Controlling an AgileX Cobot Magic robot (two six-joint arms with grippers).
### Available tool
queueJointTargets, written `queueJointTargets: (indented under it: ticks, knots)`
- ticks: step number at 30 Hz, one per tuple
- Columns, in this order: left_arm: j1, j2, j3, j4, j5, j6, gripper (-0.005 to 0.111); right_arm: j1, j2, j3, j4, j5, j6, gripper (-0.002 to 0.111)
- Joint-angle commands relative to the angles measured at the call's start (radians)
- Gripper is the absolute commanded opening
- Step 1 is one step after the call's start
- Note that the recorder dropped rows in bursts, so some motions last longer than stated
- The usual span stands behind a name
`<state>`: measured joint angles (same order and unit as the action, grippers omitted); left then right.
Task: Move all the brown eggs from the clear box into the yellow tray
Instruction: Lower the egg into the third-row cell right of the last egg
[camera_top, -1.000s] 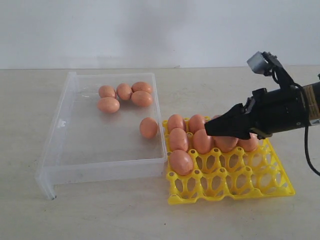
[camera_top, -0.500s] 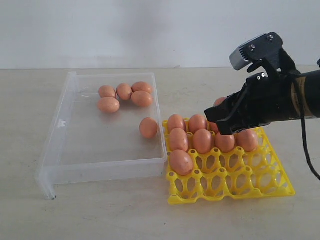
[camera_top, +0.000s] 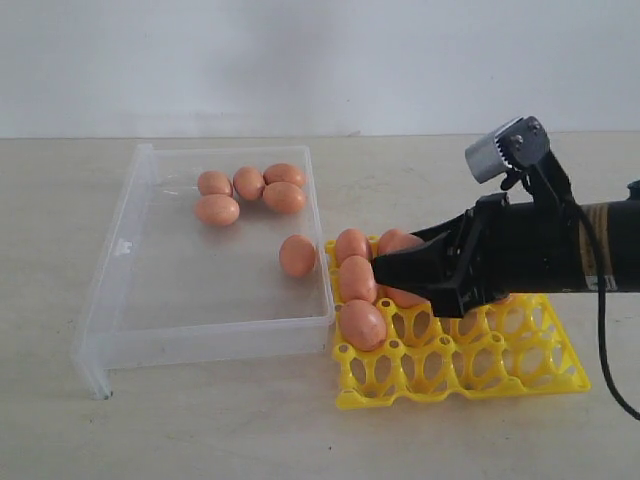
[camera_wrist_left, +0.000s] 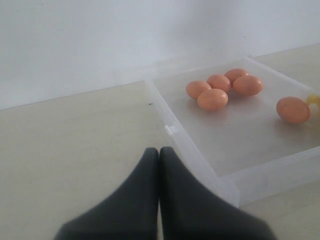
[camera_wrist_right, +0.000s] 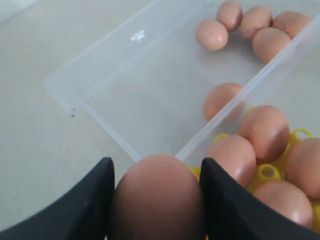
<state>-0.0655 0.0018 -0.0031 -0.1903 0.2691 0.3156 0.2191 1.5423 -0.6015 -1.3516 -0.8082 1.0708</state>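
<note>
Transparent, glossy plastic for the clear box (camera_top: 200, 345); bright, shiny plastic for the yellow tray (camera_top: 346, 392). Smooth, faintly speckled shell on each brown egg (camera_top: 217, 210). Matt black gripper fingers (camera_wrist_right: 95, 200) (plastic, by the look). Pale, matt tabletop (camera_top: 200, 430).

A pale beige bench (camera_top: 250, 430), smooth and matte, runs back to a plain white wall (camera_top: 300, 60) directly behind it; soft, even light falls across both.

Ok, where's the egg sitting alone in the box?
In the exterior view, the lone egg lies by the right wall of the clear box, beside the yellow tray.
</note>
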Motion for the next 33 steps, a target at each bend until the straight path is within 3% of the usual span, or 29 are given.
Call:
queueJointTargets:
  ticks: [1, 12, 20, 28, 33]
  knots:
    - [-0.005, -0.002, 0.003, -0.007, -0.011, -0.009, -0.004, -0.012, 0.043, -0.009, 0.087, -0.099, -0.106, 0.0]
    - [-0.005, -0.002, 0.003, -0.007, -0.011, -0.009, -0.004, -0.012, 0.111, -0.009, 0.125, 0.128, -0.283, 0.0]
    - [-0.005, -0.002, 0.003, -0.007, -0.011, -0.009, -0.004, -0.011, 0.196, -0.009, 0.213, 0.133, -0.335, 0.0]
    - [-0.005, -0.002, 0.003, -0.007, -0.013, -0.009, -0.004, -0.011, 0.216, -0.009, 0.217, 0.067, -0.343, 0.022]
    - [-0.005, -0.002, 0.003, -0.007, -0.015, -0.009, -0.004, -0.011, 0.216, -0.009, 0.255, 0.065, -0.347, 0.023]
